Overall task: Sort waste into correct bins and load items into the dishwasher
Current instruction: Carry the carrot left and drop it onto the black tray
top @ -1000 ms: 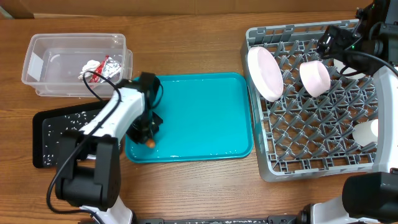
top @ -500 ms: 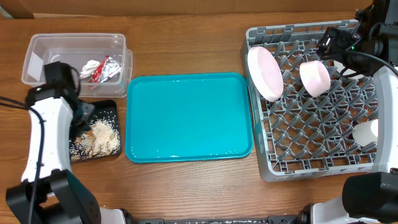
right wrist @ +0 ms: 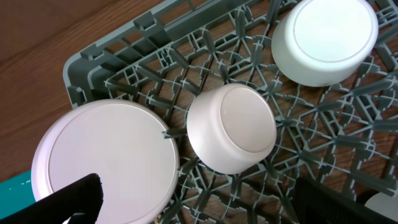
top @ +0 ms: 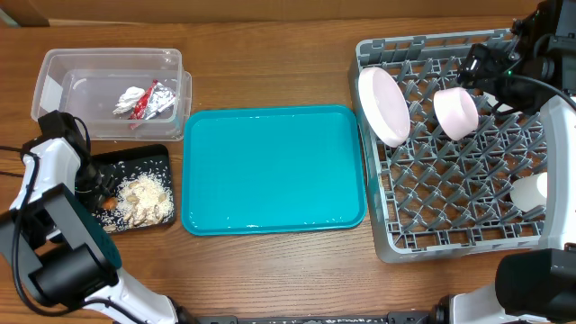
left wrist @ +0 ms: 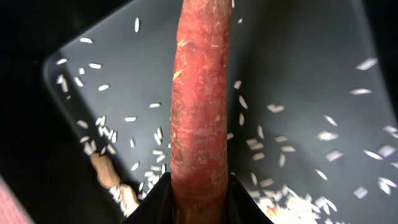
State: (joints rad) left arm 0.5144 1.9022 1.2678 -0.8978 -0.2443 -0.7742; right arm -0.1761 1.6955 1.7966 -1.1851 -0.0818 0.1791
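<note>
L arm folded low at counter (top: 270, 270) left edge; pincer (left wrist: 199, 196) clamped on carrot (left wrist: 200, 106) over black tray (left wrist: 298, 56) w/ rice (top: 148, 198). R arm above grey rack (right wrist: 93, 68), pincer (right wrist: 205, 208) wide open, empty.

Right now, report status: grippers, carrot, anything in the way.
Left gripper shut on carrot, over black tray. Right gripper open above rack. Scattered rice and a pale heap beneath.
</note>
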